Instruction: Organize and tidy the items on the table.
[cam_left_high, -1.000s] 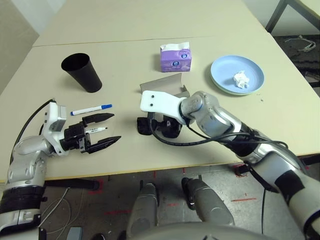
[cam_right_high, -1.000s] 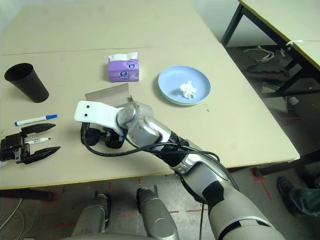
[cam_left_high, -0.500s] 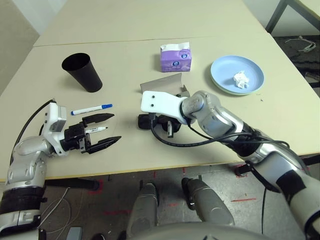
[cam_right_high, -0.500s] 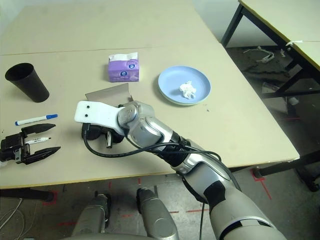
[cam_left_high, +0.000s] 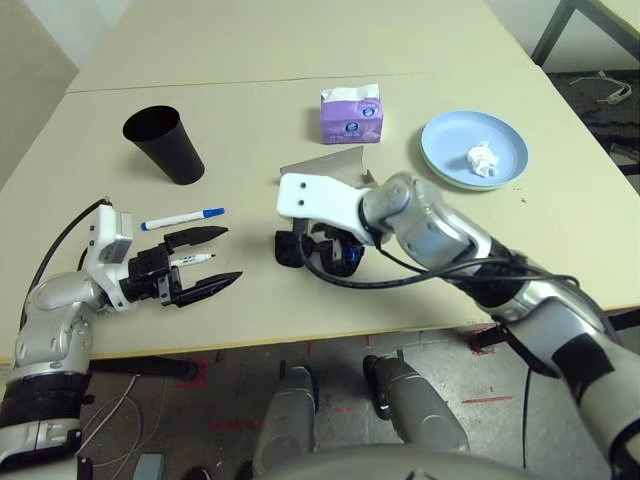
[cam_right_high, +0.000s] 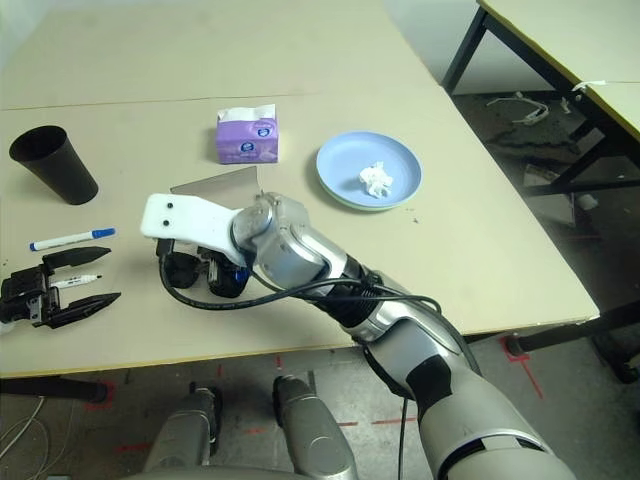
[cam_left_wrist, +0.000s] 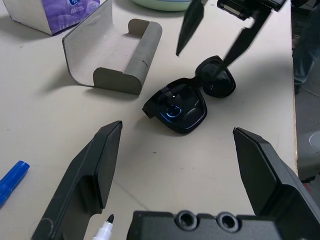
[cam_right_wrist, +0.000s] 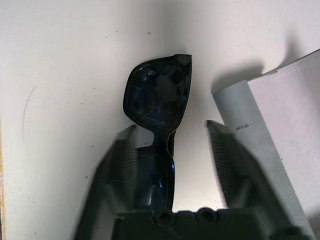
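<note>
- A lab or test room, not a home: the robot works at a large plain beige table made of two tops joined at a seam.
- A second table of the same kind with dark metal legs stands just beside it.
- The grey hard floor carries red tape marks near the table's edge.
- Loose cables lie on the floor under the neighbouring table.
</note>
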